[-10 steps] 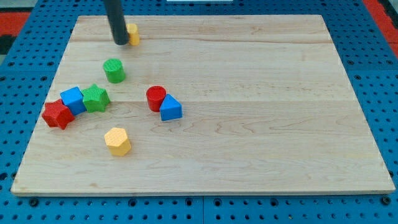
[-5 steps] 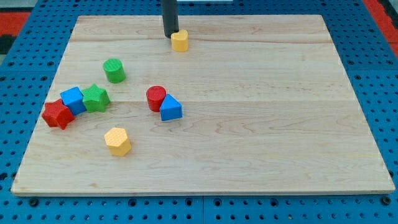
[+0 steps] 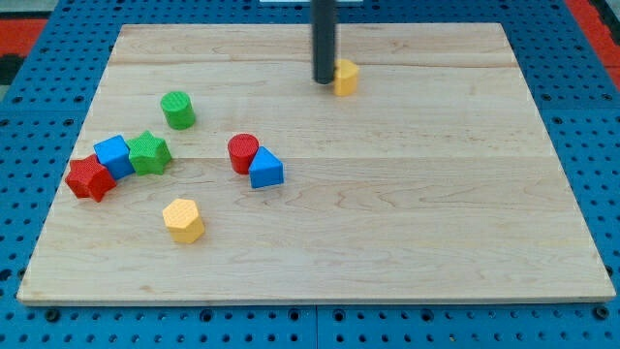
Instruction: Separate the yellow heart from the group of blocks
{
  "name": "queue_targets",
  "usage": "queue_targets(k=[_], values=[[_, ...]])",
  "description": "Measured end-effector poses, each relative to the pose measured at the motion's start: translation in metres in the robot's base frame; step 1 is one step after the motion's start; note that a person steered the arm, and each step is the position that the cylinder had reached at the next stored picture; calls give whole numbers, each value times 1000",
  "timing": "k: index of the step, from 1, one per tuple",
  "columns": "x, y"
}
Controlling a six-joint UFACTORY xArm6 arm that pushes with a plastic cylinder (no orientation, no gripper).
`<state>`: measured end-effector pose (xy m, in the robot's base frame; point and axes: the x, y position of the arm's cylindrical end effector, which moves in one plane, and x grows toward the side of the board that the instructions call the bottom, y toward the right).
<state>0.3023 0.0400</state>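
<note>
No jaws to report, just a straight dark rod, so nothing clenched or released. Tip [image 3: 324, 81] down on the wooden board [image 3: 436, 213], pressed right up against the view's-left side of the yellow heart [image 3: 345, 77]. Heart sitting near the view's top, a bit right of centre, well apart from everything else, shape partly hidden by the rod.

Closest neighbours down and to the view's left: red cylinder [image 3: 242, 152] touching blue triangular block [image 3: 265, 169]. Further left, green cylinder [image 3: 177, 110] on its own. Then a little row near the left edge: green star [image 3: 149, 152], blue cube [image 3: 113, 155] and red star [image 3: 89, 178], packed together and touching. Yellow hexagon [image 3: 183, 219] alone toward the view's bottom left. Blue pegboard [image 3: 601, 116] showing around the board's edges.
</note>
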Motion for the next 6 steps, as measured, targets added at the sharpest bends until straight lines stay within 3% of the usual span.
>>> queue_targets(k=[2,4,6], values=[[31,19],[-20,94],[-27,66]])
